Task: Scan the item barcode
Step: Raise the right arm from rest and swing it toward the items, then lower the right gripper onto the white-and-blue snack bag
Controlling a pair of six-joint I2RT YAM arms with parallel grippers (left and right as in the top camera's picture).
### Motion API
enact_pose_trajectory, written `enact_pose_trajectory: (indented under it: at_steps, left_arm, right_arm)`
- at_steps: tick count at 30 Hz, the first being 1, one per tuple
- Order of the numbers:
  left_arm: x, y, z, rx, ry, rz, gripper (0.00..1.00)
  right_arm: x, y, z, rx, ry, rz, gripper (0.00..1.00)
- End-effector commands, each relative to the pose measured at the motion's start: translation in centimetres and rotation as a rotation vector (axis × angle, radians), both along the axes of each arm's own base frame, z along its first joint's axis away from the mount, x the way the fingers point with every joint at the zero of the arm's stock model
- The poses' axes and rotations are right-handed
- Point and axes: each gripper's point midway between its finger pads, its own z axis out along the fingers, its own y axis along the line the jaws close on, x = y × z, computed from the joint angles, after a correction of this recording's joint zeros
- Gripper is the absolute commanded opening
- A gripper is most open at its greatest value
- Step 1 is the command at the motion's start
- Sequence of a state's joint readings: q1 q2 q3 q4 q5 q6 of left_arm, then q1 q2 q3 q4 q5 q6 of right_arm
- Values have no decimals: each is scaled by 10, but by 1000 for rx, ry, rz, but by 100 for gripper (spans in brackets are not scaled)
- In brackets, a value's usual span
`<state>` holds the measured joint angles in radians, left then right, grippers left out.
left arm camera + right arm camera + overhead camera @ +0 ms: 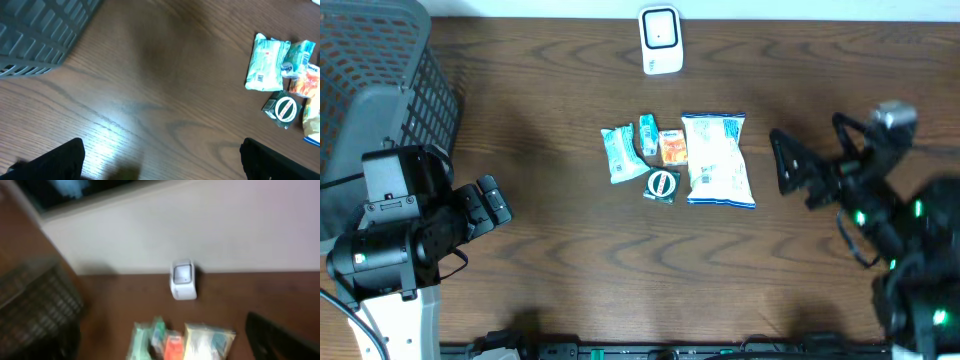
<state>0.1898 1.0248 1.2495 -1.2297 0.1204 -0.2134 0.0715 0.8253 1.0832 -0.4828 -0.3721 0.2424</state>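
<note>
Several small items lie together mid-table: a teal packet [620,153], a small blue-green packet [648,134], an orange packet [672,148], a large white-and-blue bag [717,160] and a dark green packet with a round logo [662,185]. A white barcode scanner [660,40] stands at the far edge. My left gripper [492,205] hovers open at the left, well away from the items, which show in the left wrist view, the teal packet [267,69] among them. My right gripper [782,162] is open just right of the bag. It faces the scanner [183,280].
A grey mesh basket [370,60] occupies the far left corner, also the basket [35,35] in the left wrist view. A pale wall [200,225] rises behind the scanner. Bare wood table [550,130] lies between the left gripper and the items.
</note>
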Motion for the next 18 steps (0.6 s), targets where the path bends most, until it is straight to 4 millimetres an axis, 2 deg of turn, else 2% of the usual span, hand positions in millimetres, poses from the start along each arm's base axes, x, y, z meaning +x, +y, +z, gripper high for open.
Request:
enact_pose_trajectory:
  at_steps: [1,9,14,18]
  left_arm:
    - [-1,4,-1,10,6,22,98]
    - [-1,4,-1,10,6,22,97]
    - [-1,4,-1,10,6,22,98]
    - [-1,4,-1,10,6,22,98]
  right_arm:
    - [10,6,13,-97,21,50,99]
    - [43,8,-15,-112,308,63,99]
    - [61,10,-41,-115,394,67,99]
    - [66,12,-48,-108,416,77,99]
